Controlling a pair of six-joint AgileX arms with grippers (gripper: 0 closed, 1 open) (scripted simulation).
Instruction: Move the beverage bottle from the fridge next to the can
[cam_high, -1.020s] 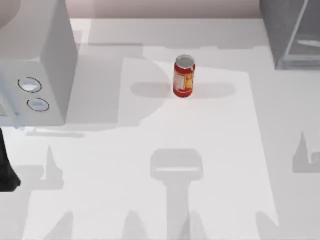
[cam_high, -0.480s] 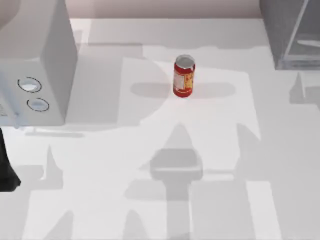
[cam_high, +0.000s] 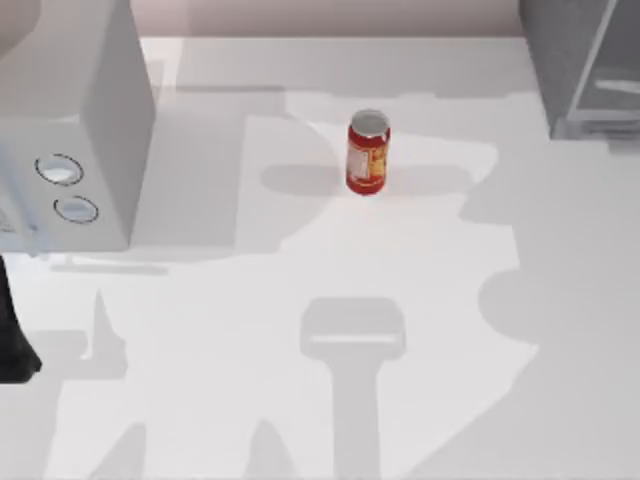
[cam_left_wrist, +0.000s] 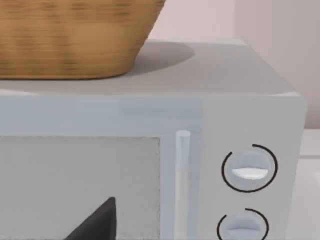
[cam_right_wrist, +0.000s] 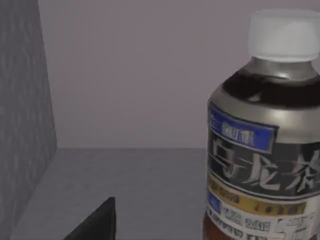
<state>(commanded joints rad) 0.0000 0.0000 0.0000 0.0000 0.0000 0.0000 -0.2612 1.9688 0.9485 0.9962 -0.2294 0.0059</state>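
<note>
The red can (cam_high: 367, 152) with its yellow label stands upright on the white table, back of centre. The grey fridge (cam_high: 578, 70) with its see-through front sits at the back right corner. Within the right wrist view the beverage bottle (cam_right_wrist: 265, 140) stands upright on the fridge's grey floor, with a white cap, dark liquid and a grey-blue label. A dark tip of my right gripper (cam_right_wrist: 95, 225) shows beside the bottle, apart from it. My left arm (cam_high: 12, 340) is parked at the table's left edge.
A light grey appliance (cam_high: 70, 130) with two round dials fills the back left, and a woven basket (cam_left_wrist: 70, 35) rests on top of it. The fridge's grey side wall (cam_right_wrist: 22, 125) rises close beside my right gripper.
The arm shadow on the right half of the table has shifted and grown toward the fridge. The can and my left arm have not moved.
</note>
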